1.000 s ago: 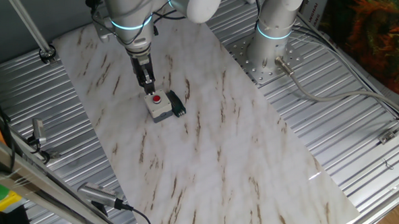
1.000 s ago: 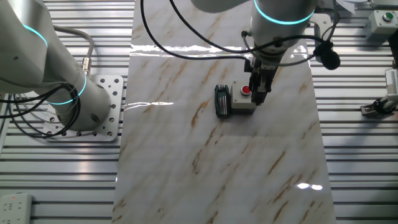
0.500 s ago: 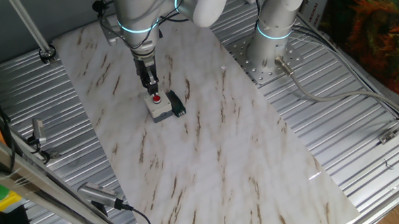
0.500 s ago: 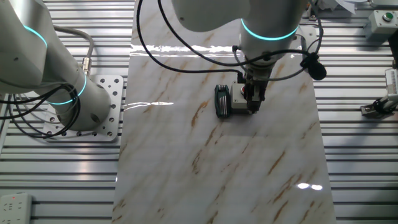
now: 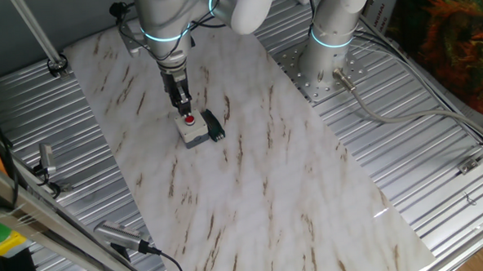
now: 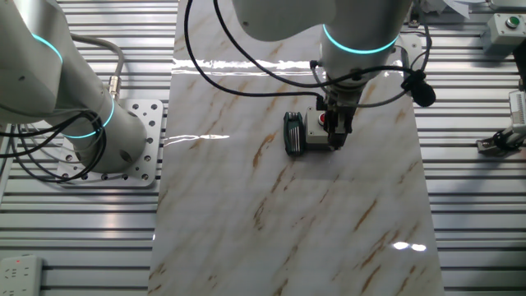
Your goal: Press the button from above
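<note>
Moved from beside to over the button, end effector; finger gap unclear.

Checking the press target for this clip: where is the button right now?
In one fixed view the button sits on the marble sheet near its far left end, directly under the gripper, with a dark green hex key set on its right.
</note>
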